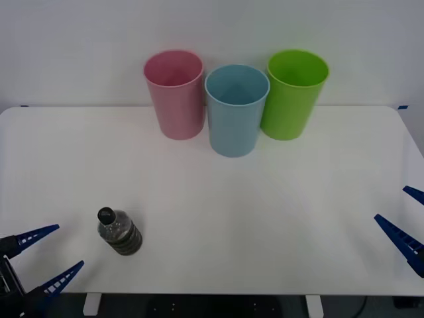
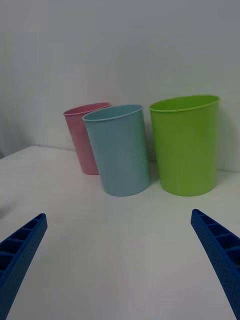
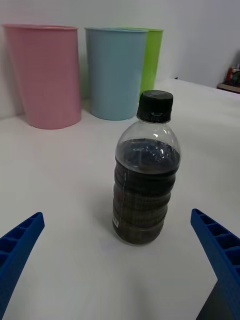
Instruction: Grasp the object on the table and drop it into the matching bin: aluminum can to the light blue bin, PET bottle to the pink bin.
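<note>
Now one PET bottle (image 1: 120,232) stands upright on the table (image 1: 212,199), just ahead of the left gripper (image 1: 48,255), whose two blue fingers are spread wide near the front left edge. Three bins stand in a row far beyond it: one pink bin (image 1: 175,94), one light blue bin (image 1: 236,109), one lime green bin (image 1: 294,93). At the right edge, the right gripper (image 1: 405,215) also gapes wide, well apart from the bottle.
</note>
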`<state>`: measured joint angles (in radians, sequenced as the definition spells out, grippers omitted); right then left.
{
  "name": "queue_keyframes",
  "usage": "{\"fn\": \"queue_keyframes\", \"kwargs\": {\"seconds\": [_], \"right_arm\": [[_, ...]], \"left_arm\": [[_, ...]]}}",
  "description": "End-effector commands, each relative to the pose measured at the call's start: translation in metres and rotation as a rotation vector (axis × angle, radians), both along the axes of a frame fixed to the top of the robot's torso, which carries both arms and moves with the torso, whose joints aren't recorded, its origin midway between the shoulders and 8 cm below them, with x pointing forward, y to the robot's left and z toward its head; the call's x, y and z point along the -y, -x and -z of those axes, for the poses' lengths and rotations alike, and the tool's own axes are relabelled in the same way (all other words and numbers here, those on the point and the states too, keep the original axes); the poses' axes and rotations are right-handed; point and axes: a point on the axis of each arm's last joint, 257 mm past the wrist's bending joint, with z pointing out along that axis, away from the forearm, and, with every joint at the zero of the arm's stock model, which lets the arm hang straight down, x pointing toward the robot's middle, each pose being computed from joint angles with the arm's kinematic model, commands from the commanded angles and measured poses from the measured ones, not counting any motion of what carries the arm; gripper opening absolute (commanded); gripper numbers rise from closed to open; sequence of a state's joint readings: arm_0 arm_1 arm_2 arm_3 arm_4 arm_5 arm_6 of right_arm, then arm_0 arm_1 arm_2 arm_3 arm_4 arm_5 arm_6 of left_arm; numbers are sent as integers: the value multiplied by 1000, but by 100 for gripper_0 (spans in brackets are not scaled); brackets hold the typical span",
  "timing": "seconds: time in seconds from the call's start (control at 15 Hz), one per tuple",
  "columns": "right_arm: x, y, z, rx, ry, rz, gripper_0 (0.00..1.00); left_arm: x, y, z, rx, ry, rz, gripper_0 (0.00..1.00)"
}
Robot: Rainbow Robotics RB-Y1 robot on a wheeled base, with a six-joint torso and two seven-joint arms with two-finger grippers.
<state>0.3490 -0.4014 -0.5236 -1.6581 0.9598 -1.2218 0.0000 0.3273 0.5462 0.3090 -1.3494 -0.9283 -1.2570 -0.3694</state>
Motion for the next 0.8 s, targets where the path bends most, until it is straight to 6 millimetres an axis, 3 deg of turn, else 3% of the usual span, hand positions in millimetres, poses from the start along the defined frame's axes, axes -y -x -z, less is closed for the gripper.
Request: {"fn": "queue_keyframes", "kwargs": {"seconds": [0.07, 0.47, 0.8], "right_arm": [[0, 0, 0, 0, 0, 0, 100], [0, 0, 0, 0, 0, 0, 100], [0, 0, 0, 0, 0, 0, 100]], "left_arm": [[8, -6, 8, -15, 0, -2, 100], [30, -20, 26, -32, 22, 26, 100], [49, -27, 29, -16, 43, 32, 100]]}}
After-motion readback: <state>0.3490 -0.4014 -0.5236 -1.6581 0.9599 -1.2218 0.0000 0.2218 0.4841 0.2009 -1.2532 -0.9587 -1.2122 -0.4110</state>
